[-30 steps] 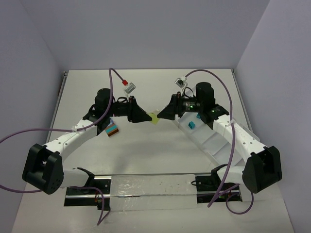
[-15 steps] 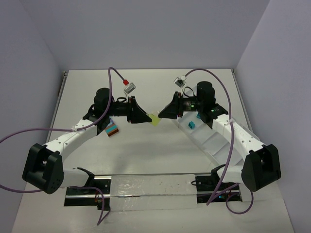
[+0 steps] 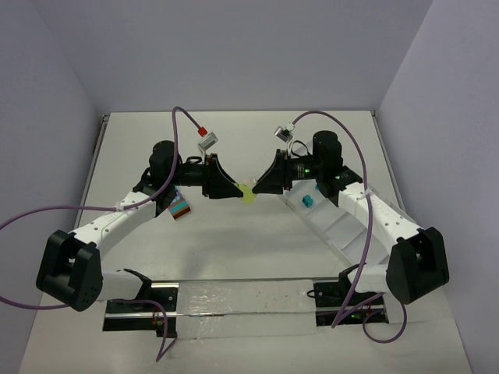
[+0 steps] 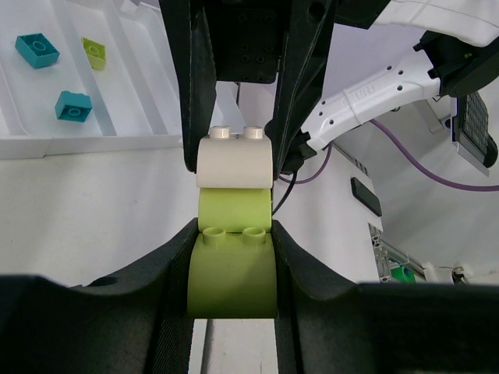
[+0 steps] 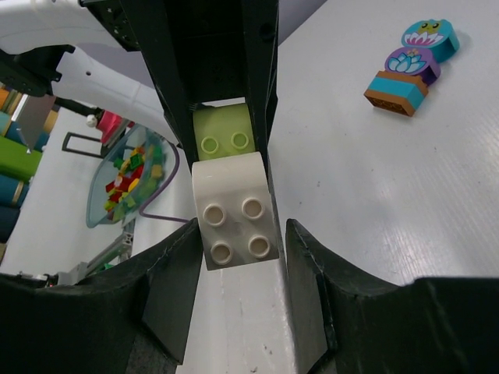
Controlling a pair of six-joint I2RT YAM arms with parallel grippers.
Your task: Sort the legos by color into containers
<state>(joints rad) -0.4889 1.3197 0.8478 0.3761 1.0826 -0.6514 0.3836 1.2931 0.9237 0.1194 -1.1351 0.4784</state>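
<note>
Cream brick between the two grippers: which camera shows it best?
Right wrist: the cream brick fills the centre of the view, with all four studs visible. Left wrist shows its side, stacked on the lime bricks. From the top camera the clump is only a speck.

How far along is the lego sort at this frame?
Done: two teal bricks share one tray compartment, a lime brick lies in the next. In hand: left gripper clamps the lime-green piece, right gripper is closing on the cream brick stacked on it, apparently to split them. Left: both pieces, plus the multicoloured clump on the table.
</note>
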